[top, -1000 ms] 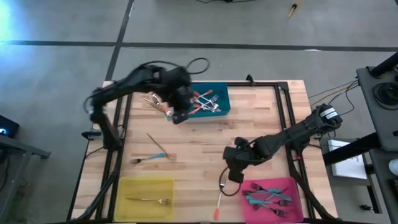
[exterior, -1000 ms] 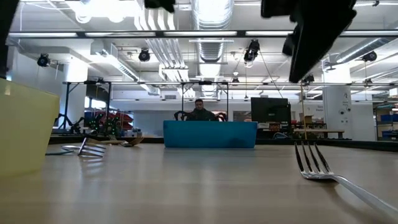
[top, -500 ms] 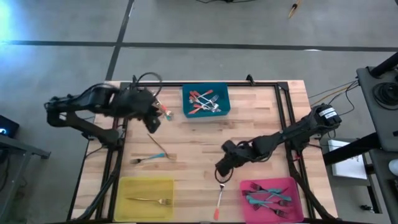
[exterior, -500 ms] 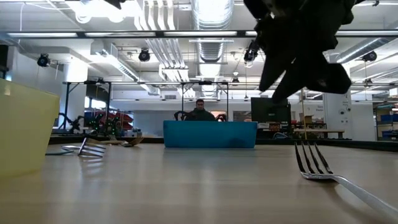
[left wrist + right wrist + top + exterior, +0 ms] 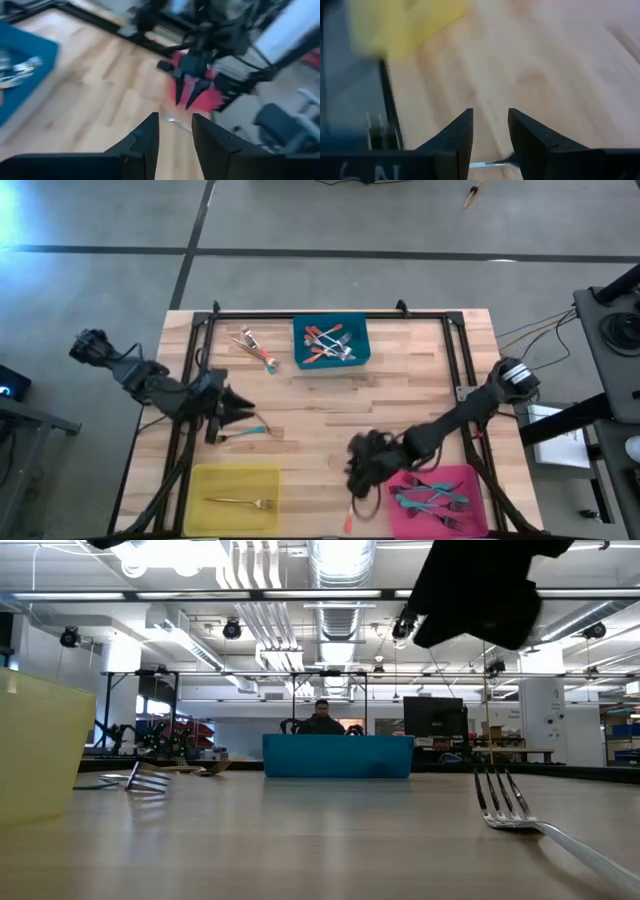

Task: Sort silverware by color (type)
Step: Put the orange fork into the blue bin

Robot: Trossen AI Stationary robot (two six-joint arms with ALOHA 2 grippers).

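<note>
No legible writing shows on the silverware (image 5: 326, 345).

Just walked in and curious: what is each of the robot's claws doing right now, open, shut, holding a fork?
Left gripper: open, holding nothing, above the table's left side.
Right gripper: open, empty, above a fork near the pink bin.

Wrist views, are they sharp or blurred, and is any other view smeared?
Left wrist view: blurred beyond the left tool, blue bin smeared. Right wrist view: yellow bin and table streaked. High view: right tool smeared. Low view: sharp near fork.
</note>
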